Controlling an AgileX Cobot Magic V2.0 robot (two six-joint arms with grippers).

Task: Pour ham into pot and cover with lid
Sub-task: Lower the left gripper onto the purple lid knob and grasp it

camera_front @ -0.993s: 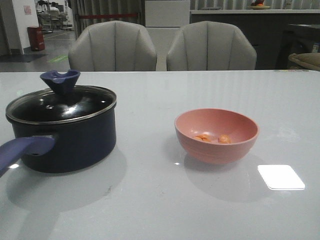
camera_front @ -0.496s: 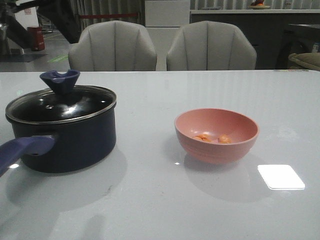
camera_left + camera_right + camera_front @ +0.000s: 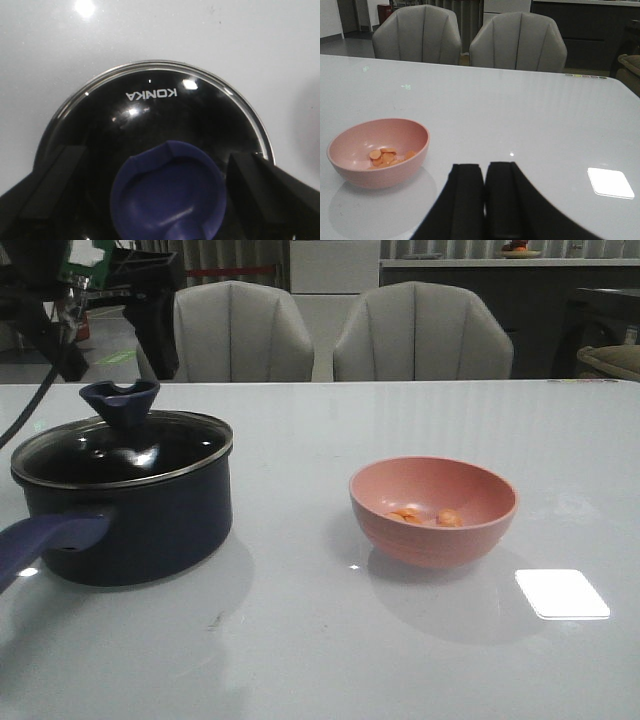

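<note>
The pot [image 3: 130, 510] stands on the table [image 3: 330, 640] with the lid [image 3: 120, 448] on it. The left gripper [image 3: 165, 200] is above the lid, wide open, one finger on each side of the knob [image 3: 167, 192], holding nothing. The left wrist view and the front view show this. The ham [image 3: 387, 157] lies in the bowl [image 3: 377, 150], well apart from the right gripper [image 3: 485, 200], which is closed and empty.

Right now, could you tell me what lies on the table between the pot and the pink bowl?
Nothing: in the front view, the table is bare between the pot and the pink bowl, apart from faint reflections.
</note>
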